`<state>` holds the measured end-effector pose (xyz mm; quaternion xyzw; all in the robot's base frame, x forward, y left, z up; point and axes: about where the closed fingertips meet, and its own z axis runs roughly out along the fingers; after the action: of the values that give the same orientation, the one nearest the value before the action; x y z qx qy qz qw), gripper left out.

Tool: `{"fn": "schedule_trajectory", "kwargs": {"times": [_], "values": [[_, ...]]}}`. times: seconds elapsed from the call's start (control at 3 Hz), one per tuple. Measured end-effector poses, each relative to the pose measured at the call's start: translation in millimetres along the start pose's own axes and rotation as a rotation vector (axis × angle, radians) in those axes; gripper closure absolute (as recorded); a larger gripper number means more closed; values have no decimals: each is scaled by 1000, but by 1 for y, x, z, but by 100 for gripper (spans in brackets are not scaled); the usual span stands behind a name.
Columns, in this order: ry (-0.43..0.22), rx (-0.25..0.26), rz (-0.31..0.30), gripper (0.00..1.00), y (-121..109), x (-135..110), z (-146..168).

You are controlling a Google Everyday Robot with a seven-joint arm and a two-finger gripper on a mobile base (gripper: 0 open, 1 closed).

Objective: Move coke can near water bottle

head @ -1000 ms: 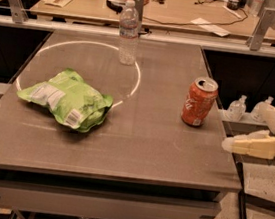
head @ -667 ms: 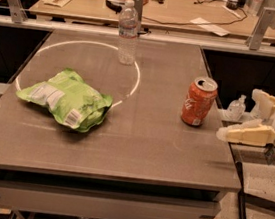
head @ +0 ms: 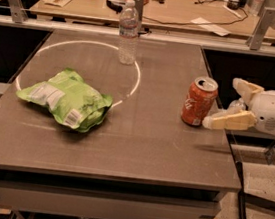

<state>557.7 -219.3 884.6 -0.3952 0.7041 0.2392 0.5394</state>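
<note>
— What is the worktop (head: 154,139) like?
— It is a smooth grey slab with a thin white ring (head: 137,79) on it. A crinkled green bag (head: 66,98) lies near the left edge.
— And the coke can (head: 199,102)?
— It is a red-orange cylinder with a silver top, upright by the right edge. The ribbed clear water bottle (head: 129,32) stands at the far edge, well apart.
— The pincer (head: 220,103)?
— It is spread wide, just right of the can.

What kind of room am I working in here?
Likely a lab or office workspace: cluttered desks with cables behind, and a grey table marked with a white ring. The gripper, fingers open, is at the table's right edge beside the coke can.
</note>
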Motion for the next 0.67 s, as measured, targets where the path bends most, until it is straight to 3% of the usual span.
{"fn": "schedule_trajectory", "kwargs": {"times": [0.33,0.67], "values": [[13,-63,-11,0,1,-5,25],[35,-110,-8,16,3,-5,42]]}}
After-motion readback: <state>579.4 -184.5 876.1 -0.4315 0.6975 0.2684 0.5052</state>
